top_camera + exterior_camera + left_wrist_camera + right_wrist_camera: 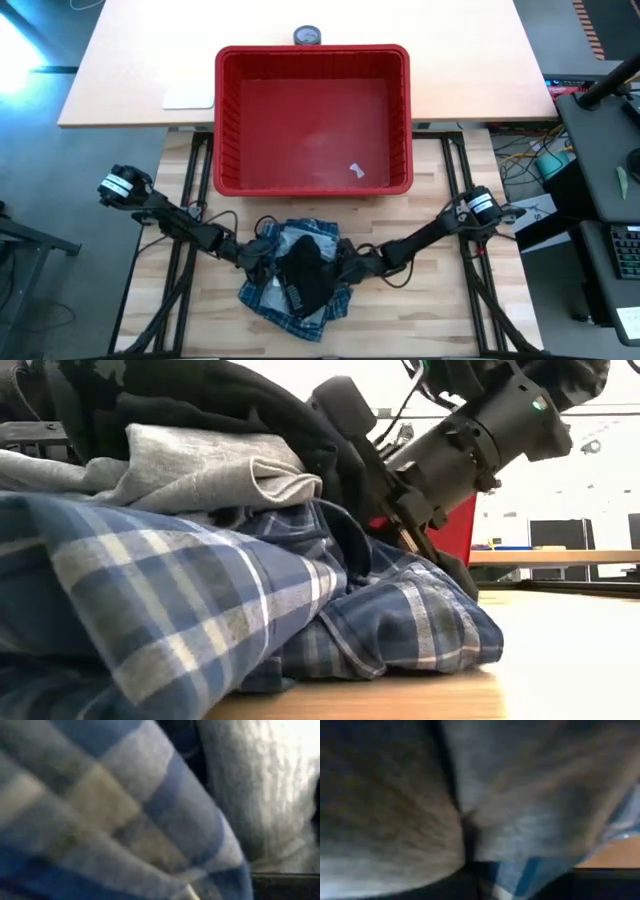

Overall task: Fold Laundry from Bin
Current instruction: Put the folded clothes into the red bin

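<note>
Wood table (440,300) lower frame | red bin (312,118) top centre, w/ small white scrap | laundry (298,272) heaped below bin: plaid shirt under, grey tee, black garment on top | left hand (258,256) + right hand (345,266) both buried in heap's sides, fingers together, clamped on laundry

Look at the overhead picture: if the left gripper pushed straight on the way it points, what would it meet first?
The left gripper points rightwards into the laundry pile, so it would likely press straight into the plaid shirt, with the grey T-shirt just beyond. Depth is unclear; the right gripper lies farther along.
</note>
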{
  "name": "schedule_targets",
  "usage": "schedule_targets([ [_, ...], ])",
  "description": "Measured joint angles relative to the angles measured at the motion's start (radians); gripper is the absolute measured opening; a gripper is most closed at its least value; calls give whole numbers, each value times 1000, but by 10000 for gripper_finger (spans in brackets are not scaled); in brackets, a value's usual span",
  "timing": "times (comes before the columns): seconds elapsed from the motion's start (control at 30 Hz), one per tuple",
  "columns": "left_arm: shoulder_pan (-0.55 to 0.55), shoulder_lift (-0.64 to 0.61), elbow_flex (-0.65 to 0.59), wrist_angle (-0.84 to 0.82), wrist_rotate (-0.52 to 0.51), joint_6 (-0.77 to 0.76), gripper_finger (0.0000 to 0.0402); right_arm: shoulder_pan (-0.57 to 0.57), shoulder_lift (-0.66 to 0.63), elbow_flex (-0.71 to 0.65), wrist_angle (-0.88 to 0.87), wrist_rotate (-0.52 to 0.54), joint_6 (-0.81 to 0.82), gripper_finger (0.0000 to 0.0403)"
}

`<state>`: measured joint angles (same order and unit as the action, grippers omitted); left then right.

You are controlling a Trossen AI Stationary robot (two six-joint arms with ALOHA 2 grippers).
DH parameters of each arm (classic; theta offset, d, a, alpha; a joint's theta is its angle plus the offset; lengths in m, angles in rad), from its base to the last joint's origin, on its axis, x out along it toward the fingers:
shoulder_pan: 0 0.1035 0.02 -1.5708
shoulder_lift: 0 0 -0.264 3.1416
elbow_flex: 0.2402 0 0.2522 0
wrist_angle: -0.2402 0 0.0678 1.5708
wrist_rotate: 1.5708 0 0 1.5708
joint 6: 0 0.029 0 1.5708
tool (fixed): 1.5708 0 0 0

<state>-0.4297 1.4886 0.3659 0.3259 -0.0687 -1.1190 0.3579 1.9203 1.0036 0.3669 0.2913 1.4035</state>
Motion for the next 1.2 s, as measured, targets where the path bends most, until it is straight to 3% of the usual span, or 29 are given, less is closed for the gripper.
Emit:
schedule_targets([
  [0.2, -4, -48, 62, -79, 12, -8, 4, -2, -75, 155, -342, -26, -45, 22],
  [0.37, -9, -134, 207, -353, 15, 44, 2, -1, -144, 329, -628, -66, -63, 20],
  [0.53, -18, -222, 401, -637, 15, 58, 1, -3, -197, 487, -855, -64, -82, 19],
  [0.8, -6, -280, 796, -1107, -65, 156, 0, -17, -250, 728, -1023, 12, -173, 19],
  [1.0, 96, -279, 1007, -1287, -135, 251, 0, -73, -251, 930, -1164, 100, -288, 18],
  [1.2, 289, -278, 1046, -1295, -139, 353, 0, -194, -251, 1025, -1227, 94, -389, 18],
])
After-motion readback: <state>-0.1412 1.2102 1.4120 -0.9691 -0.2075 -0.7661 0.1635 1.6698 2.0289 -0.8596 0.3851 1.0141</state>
